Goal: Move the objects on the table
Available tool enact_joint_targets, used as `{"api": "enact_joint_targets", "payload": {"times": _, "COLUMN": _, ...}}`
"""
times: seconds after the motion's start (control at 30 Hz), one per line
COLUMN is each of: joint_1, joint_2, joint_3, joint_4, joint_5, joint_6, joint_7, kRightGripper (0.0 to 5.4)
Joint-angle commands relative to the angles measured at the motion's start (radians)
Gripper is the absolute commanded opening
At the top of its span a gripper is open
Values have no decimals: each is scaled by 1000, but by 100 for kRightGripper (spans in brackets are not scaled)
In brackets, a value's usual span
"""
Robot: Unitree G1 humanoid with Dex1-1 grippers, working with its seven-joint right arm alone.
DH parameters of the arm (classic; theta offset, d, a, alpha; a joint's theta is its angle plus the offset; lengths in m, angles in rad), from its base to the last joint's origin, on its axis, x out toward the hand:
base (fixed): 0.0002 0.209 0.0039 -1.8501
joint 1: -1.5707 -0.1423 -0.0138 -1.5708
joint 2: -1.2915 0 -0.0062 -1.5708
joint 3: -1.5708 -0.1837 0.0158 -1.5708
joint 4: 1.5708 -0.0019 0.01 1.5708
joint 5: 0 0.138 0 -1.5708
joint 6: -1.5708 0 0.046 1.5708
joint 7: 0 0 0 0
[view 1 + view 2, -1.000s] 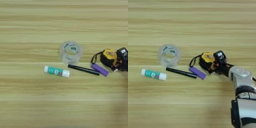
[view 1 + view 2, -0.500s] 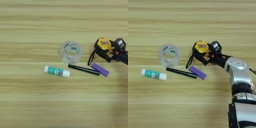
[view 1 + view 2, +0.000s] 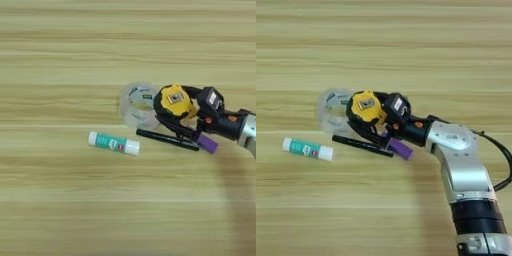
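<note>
While the right gripper (image 3: 381,116) holds the yellow-and-black tape measure (image 3: 365,107) between its two black fingers, the silver forearm (image 3: 458,160) reaches in from the bottom-right corner of the table (image 3: 406,45) toward its middle. The fingers appear to pinch the tape measure's body from the right side, and its black cord (image 3: 363,131) loops down below the case. The case is lifted clear of the wood.

The tape measure is held above the middle of the surface, in view overlapping the right rim of the clear tape roll (image 3: 333,109). Just below it lies the slim black pen (image 3: 362,145), pointing left and right, and the short purple block (image 3: 400,148) sits at the pen's right end, partly under the gripper. The white-and-teal glue stick (image 3: 307,149) lies apart, further toward the left edge.

The main risk, as I judge it, is crowding. A further move to the left would likely carry the tape measure over the tape roll, which looks light and could slide or tip. The hanging cord lies close over the pen and could drag it or roll it out of place. The purple block, lying below the fingers, may slide away at a nudge. A grip that catches only one side of the case might also let the tape measure twist or slip.
</note>
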Motion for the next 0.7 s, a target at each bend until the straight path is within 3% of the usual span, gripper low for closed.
{"api": "enact_joint_targets", "payload": {"times": 0.03, "joint_1": -60, "joint_2": -40, "joint_3": -23, "joint_4": -226, "joint_5": 51, "joint_6": 24, "joint_7": -46, "kRightGripper": 450}}
{"api": "enact_joint_targets", "payload": {"times": 0.23, "joint_1": -24, "joint_2": -35, "joint_3": 14, "joint_4": -343, "joint_5": 83, "joint_6": 73, "joint_7": -37, "kRightGripper": 450}}
{"api": "enact_joint_targets", "payload": {"times": 0.7, "joint_1": -26, "joint_2": 17, "joint_3": 234, "joint_4": -328, "joint_5": 40, "joint_6": 78, "joint_7": -19, "kRightGripper": 450}}
